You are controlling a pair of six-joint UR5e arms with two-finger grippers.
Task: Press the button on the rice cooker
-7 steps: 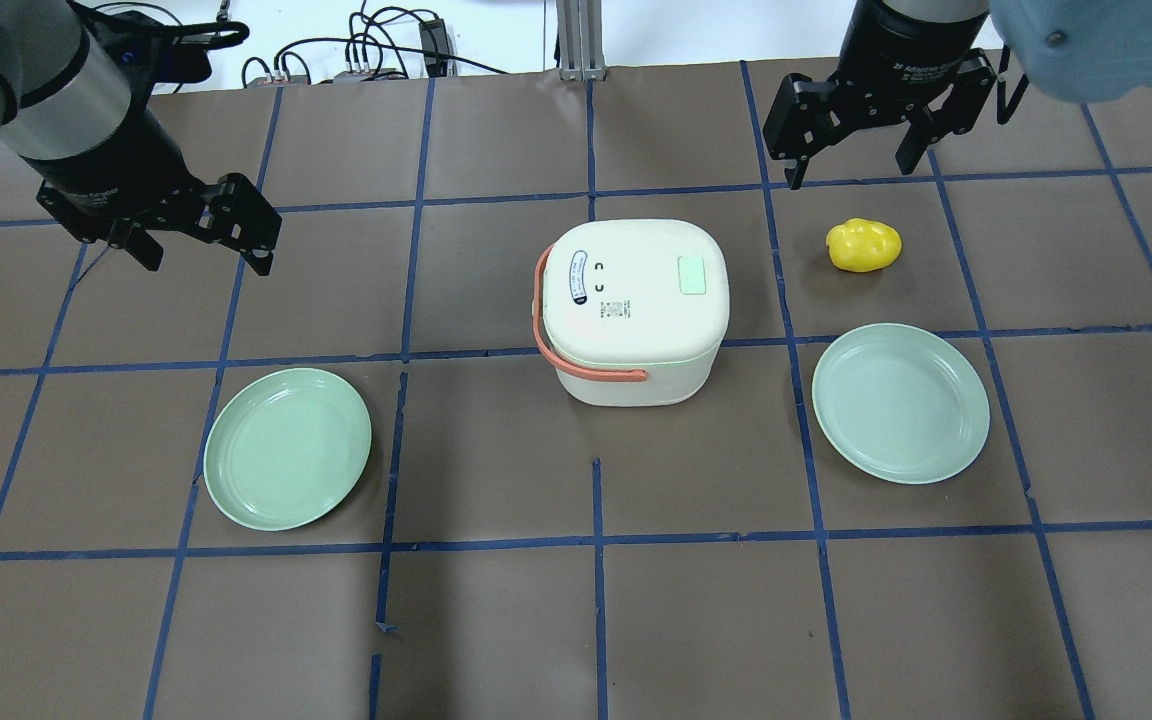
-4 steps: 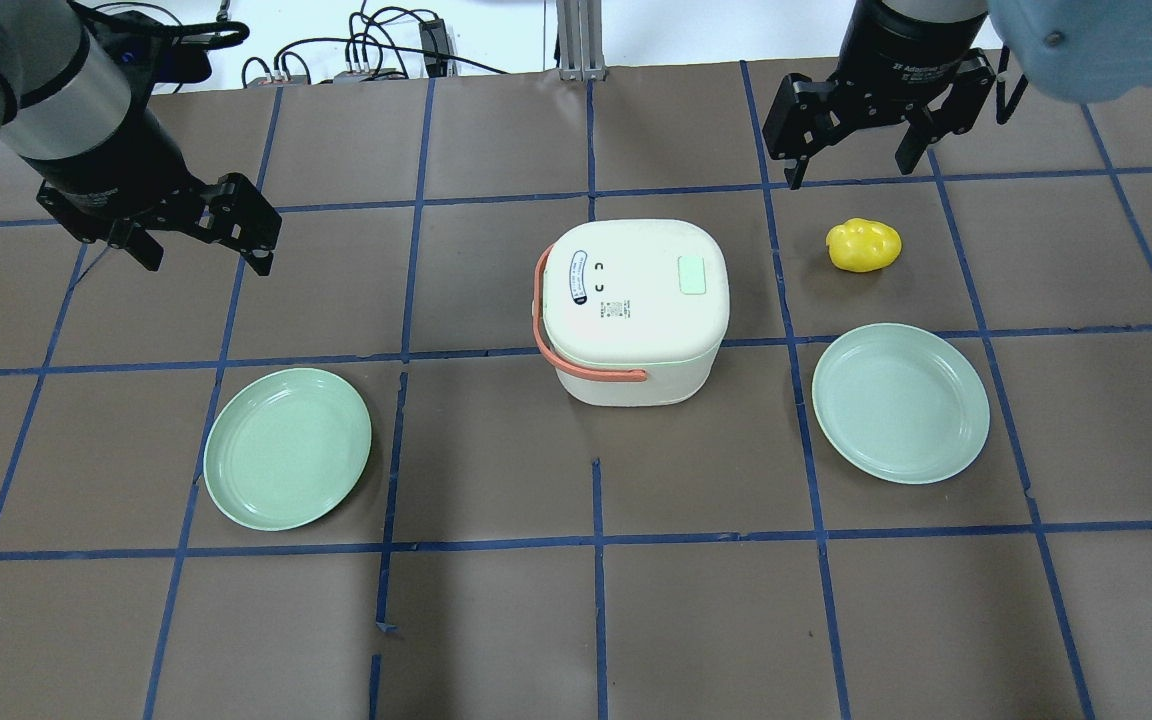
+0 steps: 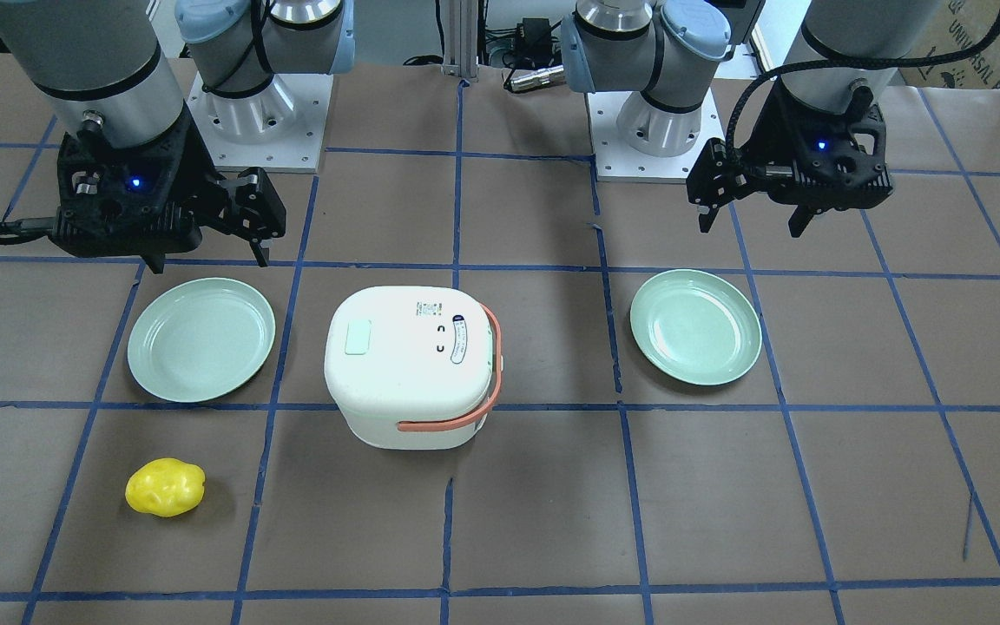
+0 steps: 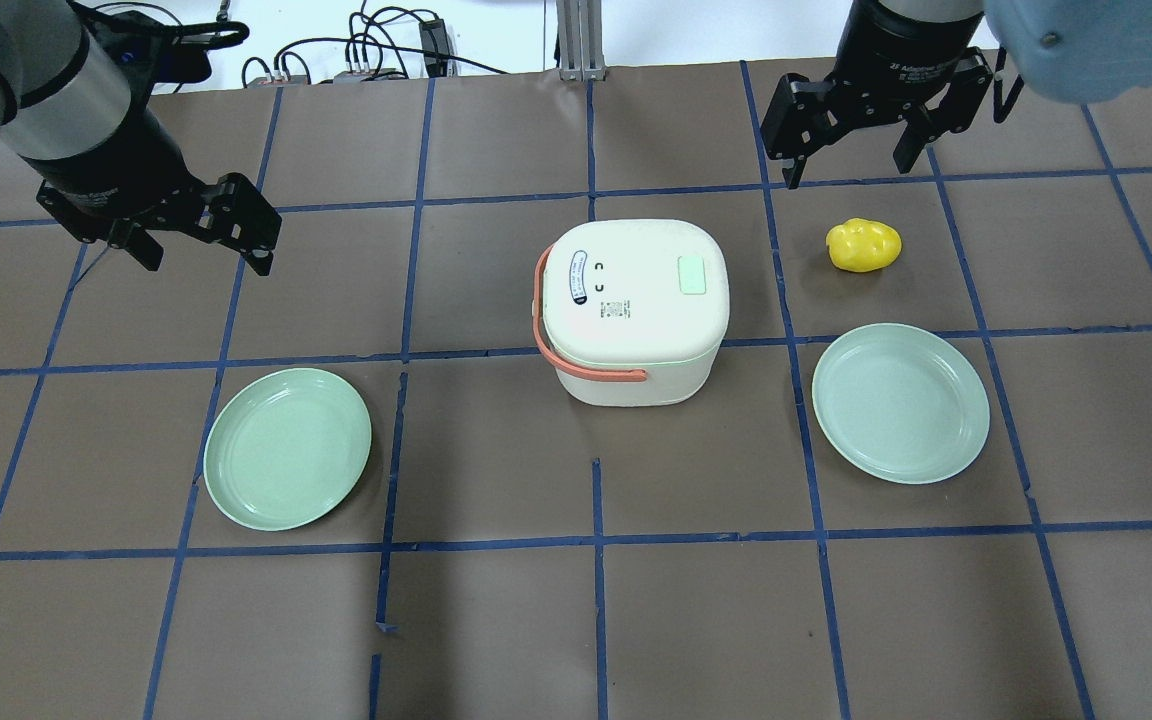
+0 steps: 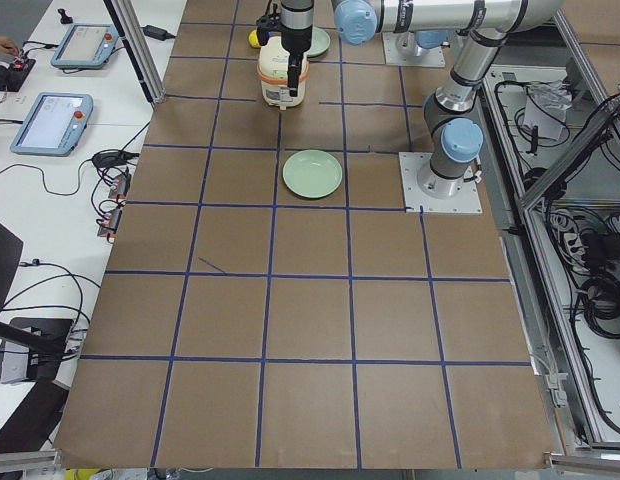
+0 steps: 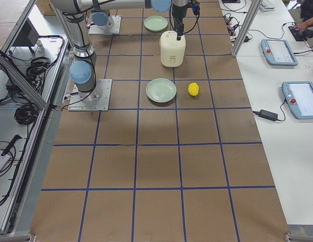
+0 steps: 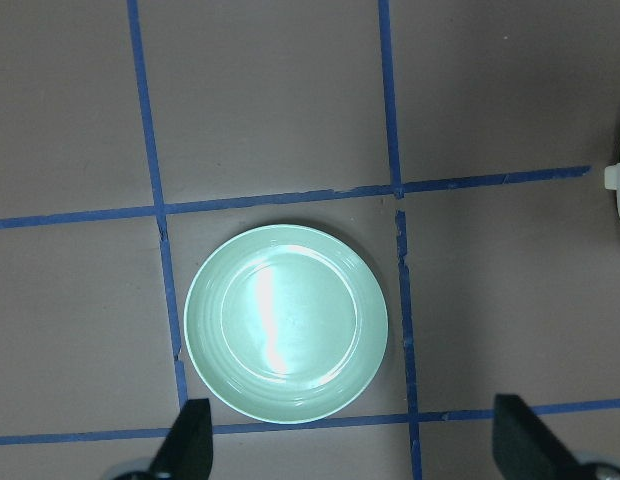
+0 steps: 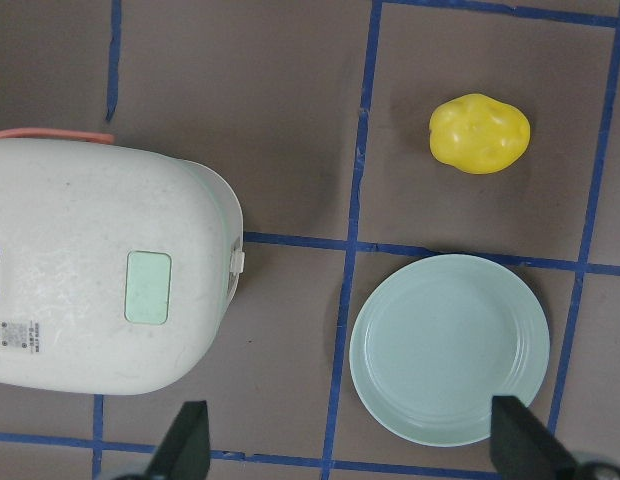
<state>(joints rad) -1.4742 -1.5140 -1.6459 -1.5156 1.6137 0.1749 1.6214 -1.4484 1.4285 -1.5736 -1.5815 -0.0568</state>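
Observation:
The white rice cooker (image 4: 636,320) with an orange handle stands at the table's middle, lid shut. Its pale green button (image 4: 693,274) is on the lid's right side; it also shows in the right wrist view (image 8: 148,287) and the front view (image 3: 358,338). My left gripper (image 4: 206,258) is open and empty, high over the table's far left, well apart from the cooker. My right gripper (image 4: 849,172) is open and empty at the far right, beyond the cooker's button side. Neither gripper touches anything.
A green plate (image 4: 287,448) lies front left of the cooker and another green plate (image 4: 900,402) lies to its right. A yellow lumpy object (image 4: 864,245) lies between the right gripper and the right plate. Cables run along the far edge.
The right gripper has not moved. The left gripper and the objects have not moved.

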